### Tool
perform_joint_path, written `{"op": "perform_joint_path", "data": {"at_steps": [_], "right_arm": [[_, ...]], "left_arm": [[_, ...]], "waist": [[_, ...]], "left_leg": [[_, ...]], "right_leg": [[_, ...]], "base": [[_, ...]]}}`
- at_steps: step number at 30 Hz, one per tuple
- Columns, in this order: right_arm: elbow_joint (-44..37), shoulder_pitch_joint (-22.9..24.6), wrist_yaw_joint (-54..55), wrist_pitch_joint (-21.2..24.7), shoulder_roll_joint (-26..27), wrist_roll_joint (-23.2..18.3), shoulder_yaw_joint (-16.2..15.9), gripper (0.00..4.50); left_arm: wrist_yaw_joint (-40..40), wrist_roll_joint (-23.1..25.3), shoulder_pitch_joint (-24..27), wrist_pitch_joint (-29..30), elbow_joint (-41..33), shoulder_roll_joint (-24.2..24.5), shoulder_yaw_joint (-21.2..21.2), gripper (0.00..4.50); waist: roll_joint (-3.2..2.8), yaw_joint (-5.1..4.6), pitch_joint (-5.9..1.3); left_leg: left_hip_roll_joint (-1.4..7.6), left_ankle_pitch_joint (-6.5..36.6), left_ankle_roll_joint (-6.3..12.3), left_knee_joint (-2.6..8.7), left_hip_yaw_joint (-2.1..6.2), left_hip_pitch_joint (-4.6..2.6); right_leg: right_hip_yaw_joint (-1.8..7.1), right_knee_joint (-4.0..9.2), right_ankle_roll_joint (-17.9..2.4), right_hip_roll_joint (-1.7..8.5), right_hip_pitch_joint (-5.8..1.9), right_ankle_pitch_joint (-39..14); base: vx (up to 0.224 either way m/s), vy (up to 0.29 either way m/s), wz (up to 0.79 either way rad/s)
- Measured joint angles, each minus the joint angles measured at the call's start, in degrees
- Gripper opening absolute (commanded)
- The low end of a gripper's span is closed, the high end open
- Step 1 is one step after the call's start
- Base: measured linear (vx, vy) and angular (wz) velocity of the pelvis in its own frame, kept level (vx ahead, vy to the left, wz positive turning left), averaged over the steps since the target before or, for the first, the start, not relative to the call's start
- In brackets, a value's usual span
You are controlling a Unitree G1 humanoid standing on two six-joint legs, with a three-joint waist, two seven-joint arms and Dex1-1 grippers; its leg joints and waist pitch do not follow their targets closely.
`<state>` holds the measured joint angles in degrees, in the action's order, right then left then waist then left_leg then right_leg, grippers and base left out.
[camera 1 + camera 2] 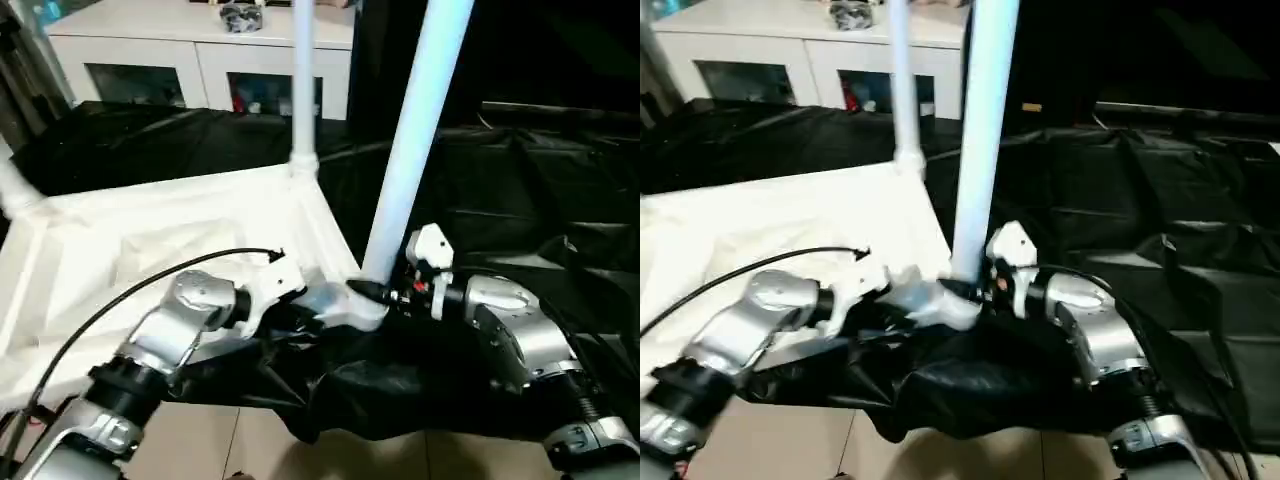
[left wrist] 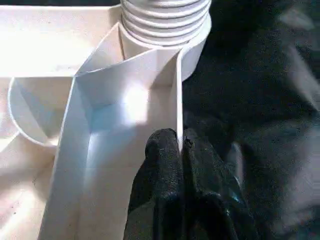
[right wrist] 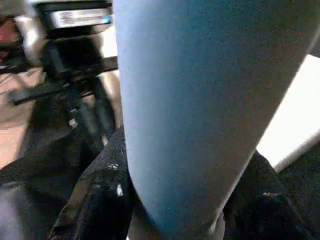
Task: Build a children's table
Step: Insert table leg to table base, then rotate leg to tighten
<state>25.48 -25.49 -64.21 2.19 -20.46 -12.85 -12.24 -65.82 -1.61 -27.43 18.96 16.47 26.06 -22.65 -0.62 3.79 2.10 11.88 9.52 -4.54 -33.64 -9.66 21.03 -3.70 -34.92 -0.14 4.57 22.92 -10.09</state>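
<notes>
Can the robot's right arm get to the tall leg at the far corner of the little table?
Probably not right now. The right gripper is busy at the near leg, which stands between it and the far leg across the tabletop.

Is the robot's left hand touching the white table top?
Touching. The left wrist view shows the left gripper's black fingers pinching the table top's thin side wall.
</notes>
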Motion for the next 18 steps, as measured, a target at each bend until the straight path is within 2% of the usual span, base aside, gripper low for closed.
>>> {"op": "perform_joint_path", "data": {"at_steps": [8, 11, 15, 18], "right_arm": [[3.67, -1.11, -2.80, -2.70, 0.76, 0.02, -0.03, 1.89], [10.63, -4.47, 6.84, -4.34, 4.58, 1.64, 1.51, 1.89], [17.92, -9.02, 18.27, -4.12, 8.47, 3.03, 3.40, 1.89], [22.53, -12.40, 25.57, -3.78, 10.67, 4.06, 4.36, 1.89]], "left_arm": [[-0.65, 0.03, 0.26, 0.63, -0.16, 0.33, 0.04, 0.00], [5.08, 0.76, -1.13, 2.67, 2.90, -2.30, 1.97, 0.00], [11.67, 1.42, -3.52, 5.36, 6.86, -6.67, 3.80, 0.00], [16.25, 1.49, -5.68, 8.02, 9.27, -9.37, 4.54, 0.00]], "waist": [[0.57, -0.09, -0.32], [0.64, -0.77, -0.33], [0.70, -1.59, -0.28], [0.76, -1.76, -0.23]], "left_leg": [[0.00, 0.00, 0.00, -0.04, 0.02, -0.08], [-0.01, 0.00, -0.01, -0.05, 0.03, -0.18], [-0.02, -0.01, -0.01, -0.10, 0.15, -0.16], [-0.01, -0.01, -0.01, -0.10, 0.16, -0.07]], "right_leg": [[0.04, 0.00, 0.29, 0.00, -0.05, -0.17], [0.04, 0.00, 0.26, 0.00, -0.03, -0.15], [0.01, 0.04, 0.26, 0.00, 0.09, -0.15], [0.00, 0.04, 0.26, 0.00, 0.19, -0.15]], "base": [[0.000, 0.000, 0.00], [0.000, 0.000, 0.00], [0.000, 0.000, 0.00], [0.000, 0.000, 0.00]]}}
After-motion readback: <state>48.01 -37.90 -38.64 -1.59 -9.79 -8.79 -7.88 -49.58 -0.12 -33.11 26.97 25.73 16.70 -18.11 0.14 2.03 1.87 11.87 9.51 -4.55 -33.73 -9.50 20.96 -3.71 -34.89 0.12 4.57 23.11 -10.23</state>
